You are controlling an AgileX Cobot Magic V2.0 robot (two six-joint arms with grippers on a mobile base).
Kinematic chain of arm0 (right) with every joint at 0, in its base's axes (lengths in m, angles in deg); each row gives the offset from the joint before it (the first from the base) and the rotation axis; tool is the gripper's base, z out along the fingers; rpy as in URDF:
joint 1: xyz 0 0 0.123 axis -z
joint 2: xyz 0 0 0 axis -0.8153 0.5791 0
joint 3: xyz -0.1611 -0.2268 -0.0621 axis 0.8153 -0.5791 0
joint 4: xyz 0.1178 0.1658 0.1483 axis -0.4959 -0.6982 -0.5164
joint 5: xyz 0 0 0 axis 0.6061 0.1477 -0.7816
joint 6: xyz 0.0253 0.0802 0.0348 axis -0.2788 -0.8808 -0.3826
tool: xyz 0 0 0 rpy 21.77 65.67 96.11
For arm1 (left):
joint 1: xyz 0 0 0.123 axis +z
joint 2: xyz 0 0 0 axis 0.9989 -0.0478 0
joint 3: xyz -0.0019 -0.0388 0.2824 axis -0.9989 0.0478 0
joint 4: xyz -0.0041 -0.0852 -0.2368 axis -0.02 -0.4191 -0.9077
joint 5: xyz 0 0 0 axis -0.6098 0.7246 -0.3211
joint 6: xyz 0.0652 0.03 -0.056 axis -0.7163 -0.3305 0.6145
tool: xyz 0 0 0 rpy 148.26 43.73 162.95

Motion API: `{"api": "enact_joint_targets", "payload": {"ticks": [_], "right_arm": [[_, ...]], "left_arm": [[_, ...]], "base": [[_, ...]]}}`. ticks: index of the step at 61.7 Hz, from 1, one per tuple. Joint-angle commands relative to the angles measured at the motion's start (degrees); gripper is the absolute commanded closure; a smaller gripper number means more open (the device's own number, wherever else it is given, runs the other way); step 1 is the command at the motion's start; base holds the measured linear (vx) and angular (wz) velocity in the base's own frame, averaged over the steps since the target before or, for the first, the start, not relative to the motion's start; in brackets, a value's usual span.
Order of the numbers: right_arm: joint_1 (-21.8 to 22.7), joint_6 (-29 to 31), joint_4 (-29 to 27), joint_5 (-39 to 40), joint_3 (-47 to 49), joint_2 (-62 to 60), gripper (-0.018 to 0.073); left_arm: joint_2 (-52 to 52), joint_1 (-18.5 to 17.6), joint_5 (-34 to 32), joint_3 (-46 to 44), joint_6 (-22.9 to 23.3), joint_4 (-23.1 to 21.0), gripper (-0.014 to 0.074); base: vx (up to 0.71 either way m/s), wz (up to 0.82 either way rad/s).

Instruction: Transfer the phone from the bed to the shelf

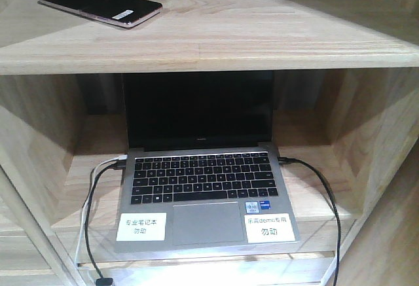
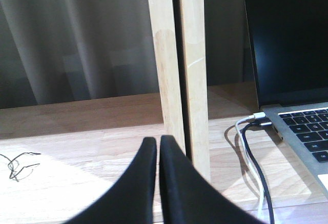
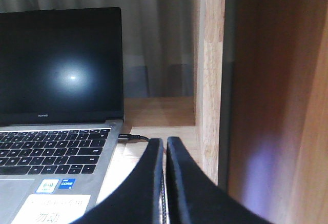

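Phone lying on the upper shelf, both grippers closed and empty.

The phone point(image 1: 99, 4) is lying flat at the left of the pale wood shelf point(image 1: 262, 31), its small white sticker facing up, the print too small to read. Below it an open grey laptop point(image 1: 203, 188) is sitting with a dark screen; "HUAWEI" is showing under the display, two white labels are reading "专业笔记本 勿动" and "乐高demo专用 勿动", and a blue "CORE" sticker is sitting beside them. Cables point(image 1: 98, 201) are running from both sides. The left gripper point(image 2: 158, 147) and right gripper point(image 3: 165, 149) are each holding their fingers pressed together, gripping nothing.
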Motion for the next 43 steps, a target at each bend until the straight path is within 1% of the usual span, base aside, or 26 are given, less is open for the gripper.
{"api": "enact_joint_targets", "payload": {"ticks": [1,23,27,34,43], "right_arm": [[0.29,0.54,0.77,4.71,-0.24,-0.72,0.0564],[0.29,0.54,0.77,5.68,-0.24,-0.72,0.0564],[1.16,0.54,0.77,6.05,-0.24,-0.72,0.0564],[4.68,-0.72,0.77,6.05,-0.24,-0.72,0.0564],[4.74,-0.72,0.72,6.05,-0.24,-0.72,0.0564]], "left_arm": [[0.71,0.07,-4.12,-1.27,0.33,-0.52,0.0595],[0.71,0.07,-4.12,-1.27,0.33,-0.52,0.0595],[0.71,0.07,-4.12,-1.27,0.33,-0.52,0.0595],[0.71,0.07,-4.12,-1.27,0.33,-0.52,0.0595],[0.71,0.07,-4.12,-1.27,0.33,-0.52,0.0595]], "base": [[0.0,0.0],[0.0,0.0],[0.0,0.0],[0.0,0.0],[0.0,0.0]]}}
